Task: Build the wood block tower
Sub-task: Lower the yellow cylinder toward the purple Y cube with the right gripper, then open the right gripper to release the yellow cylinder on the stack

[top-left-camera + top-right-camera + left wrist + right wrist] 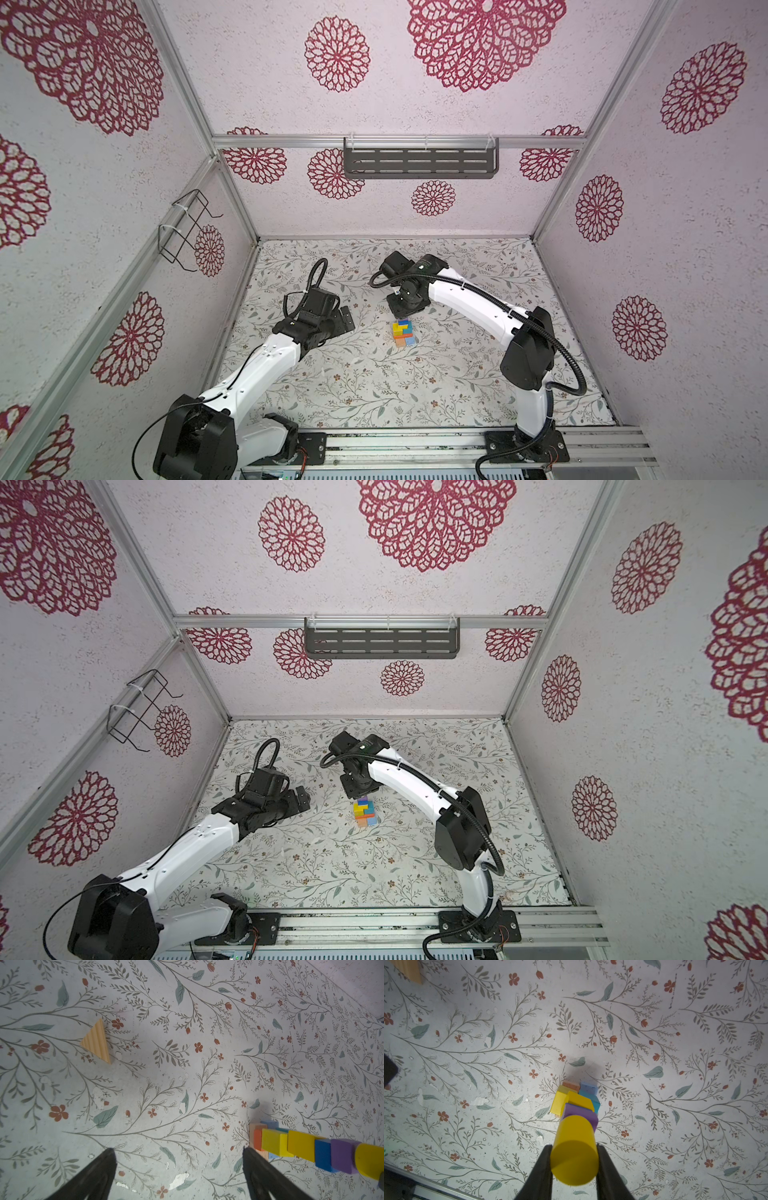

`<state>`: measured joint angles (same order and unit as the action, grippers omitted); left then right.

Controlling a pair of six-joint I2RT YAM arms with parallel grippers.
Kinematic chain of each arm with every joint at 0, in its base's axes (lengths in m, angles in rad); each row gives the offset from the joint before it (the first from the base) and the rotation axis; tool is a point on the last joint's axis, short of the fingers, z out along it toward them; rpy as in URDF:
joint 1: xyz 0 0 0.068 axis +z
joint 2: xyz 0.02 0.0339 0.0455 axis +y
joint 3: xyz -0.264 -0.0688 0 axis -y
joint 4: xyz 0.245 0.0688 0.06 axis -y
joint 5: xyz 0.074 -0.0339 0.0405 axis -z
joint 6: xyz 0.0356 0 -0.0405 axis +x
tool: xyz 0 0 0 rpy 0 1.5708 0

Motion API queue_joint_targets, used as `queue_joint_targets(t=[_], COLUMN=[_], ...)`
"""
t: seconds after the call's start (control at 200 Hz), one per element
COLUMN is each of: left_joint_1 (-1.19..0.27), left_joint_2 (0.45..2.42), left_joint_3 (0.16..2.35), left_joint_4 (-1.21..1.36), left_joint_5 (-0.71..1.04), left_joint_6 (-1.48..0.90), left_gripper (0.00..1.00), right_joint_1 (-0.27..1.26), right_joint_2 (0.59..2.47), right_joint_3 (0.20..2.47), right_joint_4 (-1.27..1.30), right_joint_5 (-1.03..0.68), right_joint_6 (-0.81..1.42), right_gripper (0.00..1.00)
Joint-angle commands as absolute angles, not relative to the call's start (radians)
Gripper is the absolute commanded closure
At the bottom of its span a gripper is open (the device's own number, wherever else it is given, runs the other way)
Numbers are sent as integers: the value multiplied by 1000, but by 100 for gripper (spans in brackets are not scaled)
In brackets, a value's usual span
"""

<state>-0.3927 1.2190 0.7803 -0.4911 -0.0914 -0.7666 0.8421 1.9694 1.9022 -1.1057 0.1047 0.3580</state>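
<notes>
The wood block tower [403, 332] [365, 811] stands mid-table, a leaning stack of tan, orange, light blue, teal, yellow, blue and purple blocks. In the right wrist view my right gripper [574, 1146] is shut on a yellow cylinder [574, 1159], which sits atop the purple block [581, 1114] at the stack's top. In both top views the right wrist covers that grip from above. My left gripper [178, 1149] [347, 320] stands open and empty left of the tower, both fingers well clear of it. The left wrist view shows the tower [301, 1145] from the side.
A tan ribbed triangular block [97, 1042] [409, 968] lies flat on the floral table surface [374, 386], apart from the tower and beyond the left gripper. Aluminium frame rails and patterned walls enclose the table.
</notes>
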Motion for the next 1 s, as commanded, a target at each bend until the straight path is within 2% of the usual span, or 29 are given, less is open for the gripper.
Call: queue_joint_targets(t=[0.0,0.22,0.71,0.886,0.996], left_joint_1=[-387,-387,-382,-381,-381], left_joint_2=[1223,1220,1212,1208,1197], left_joint_3=[784,789,811,827,840], left_joint_4=[-480,-488,-515,-529,-544], left_joint_5=[-103,-106,-114,-115,-123], left_joint_6=[-759,-758,-755,-749,-749], left_gripper=[3,3,3,3,3], right_joint_1=[836,836,836,836,836], right_joint_2=[1971,1965,1938,1902,1864], right_joint_3=[1943,1942,1939,1919,1894], right_joint_4=[-1132,-1135,-1135,-1108,-1076], right_joint_5=[128,138,156,145,133], right_joint_6=[347,346,335,324,315], right_gripper=[70,56,48,36,32])
